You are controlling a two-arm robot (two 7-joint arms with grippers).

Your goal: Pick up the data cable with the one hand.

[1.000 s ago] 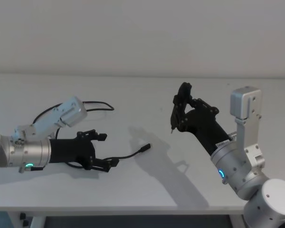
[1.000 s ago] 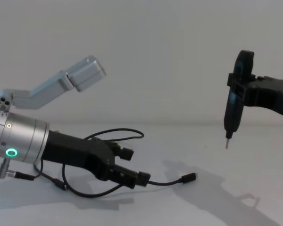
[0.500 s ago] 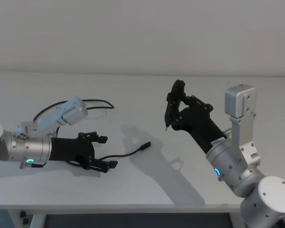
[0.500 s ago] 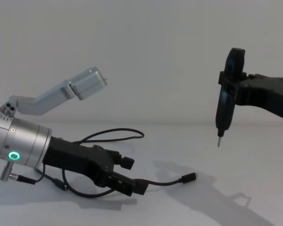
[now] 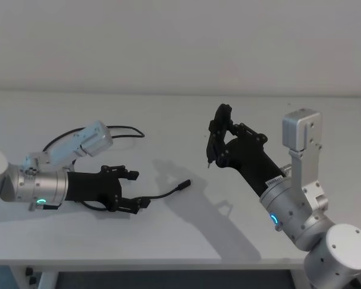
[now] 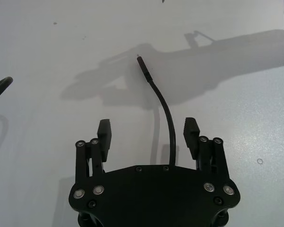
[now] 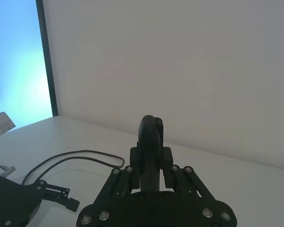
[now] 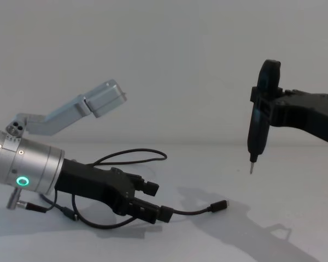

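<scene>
Fingers (image 6: 104,135) of my left gripper (image 6: 147,124) are spread wide, the 2 of them parted with nothing clamped between. The data cable (image 6: 169,124) runs out from under my palm and straight through that gap, nearer 1 finger than the other; in the left wrist view neither pad touches it. Beyond my fingertips the cord bends and ends in its small black plug (image 6: 142,65), lying flat on the white table (image 6: 47,56).

From the head view, the left gripper (image 5: 137,189) sits low over the table on my left side, reaching toward the middle, with the cable (image 5: 165,194) trailing from it to the plug (image 5: 183,185). From the chest view, the gripper (image 8: 157,201) is tilted so that 1 finger is above the other, and the cable (image 8: 194,212) leaves at the height of the lower finger. I cannot tell whether that finger touches the surface. Behind the fingers come my silver wrist (image 8: 22,164) and its green ring (image 8: 23,180). The rest of the cable curves back in a loop (image 8: 136,153) behind my left arm.

Well apart, on my right, the right gripper (image 5: 224,133) hangs in the air above the table, closed around a black pointed tool (image 8: 259,120) whose slim tip points down.
</scene>
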